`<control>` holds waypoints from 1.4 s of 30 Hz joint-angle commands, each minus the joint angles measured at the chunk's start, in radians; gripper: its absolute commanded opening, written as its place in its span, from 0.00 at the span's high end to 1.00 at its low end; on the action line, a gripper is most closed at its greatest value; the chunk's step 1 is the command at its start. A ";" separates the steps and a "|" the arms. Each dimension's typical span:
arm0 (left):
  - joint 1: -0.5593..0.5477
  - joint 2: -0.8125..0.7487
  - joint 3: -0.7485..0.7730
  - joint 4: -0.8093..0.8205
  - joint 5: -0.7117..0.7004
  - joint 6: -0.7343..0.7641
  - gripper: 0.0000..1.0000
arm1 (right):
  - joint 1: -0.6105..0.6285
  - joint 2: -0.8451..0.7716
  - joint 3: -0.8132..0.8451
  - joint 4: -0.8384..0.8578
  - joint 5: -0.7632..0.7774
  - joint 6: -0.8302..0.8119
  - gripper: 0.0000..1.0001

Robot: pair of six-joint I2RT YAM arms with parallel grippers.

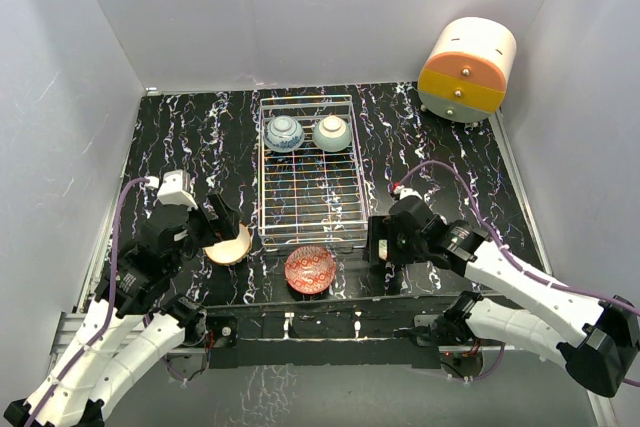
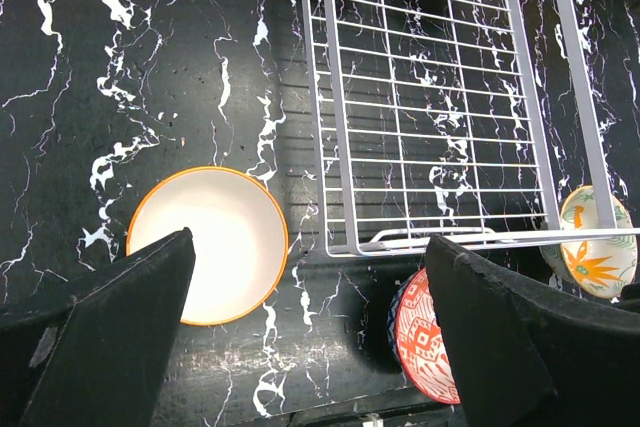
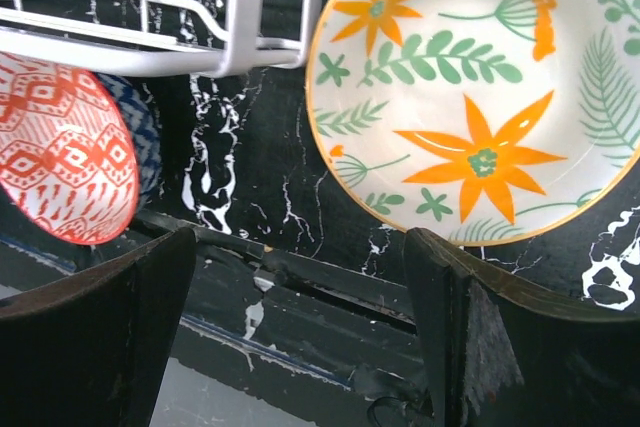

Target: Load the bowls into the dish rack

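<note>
The blue-white bowl (image 1: 284,133) and mint bowl (image 1: 332,133) are seated at the far end of the dish rack (image 1: 310,197). A pick is judged in hand: the left tool (image 2: 310,239) is spread wide, empty, over the cream bowl (image 2: 215,242) left of the rack; the right tool (image 3: 300,237) likewise by the leafy bowl (image 3: 480,97). A rim must be straddled next.

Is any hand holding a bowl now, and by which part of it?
Nothing is held. The left hand is open over the edge of the cream bowl. The right hand is open next to the leafy bowl.
</note>
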 commanded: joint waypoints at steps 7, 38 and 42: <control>-0.002 0.001 0.004 -0.008 -0.004 -0.007 0.03 | 0.009 -0.042 -0.071 0.144 0.120 0.088 0.13; -0.002 0.013 0.024 -0.032 -0.007 -0.014 0.03 | 0.019 0.129 -0.039 0.162 0.274 0.003 0.20; -0.002 0.010 0.023 -0.034 -0.009 -0.015 0.03 | 0.020 0.129 -0.059 0.178 0.285 0.015 0.20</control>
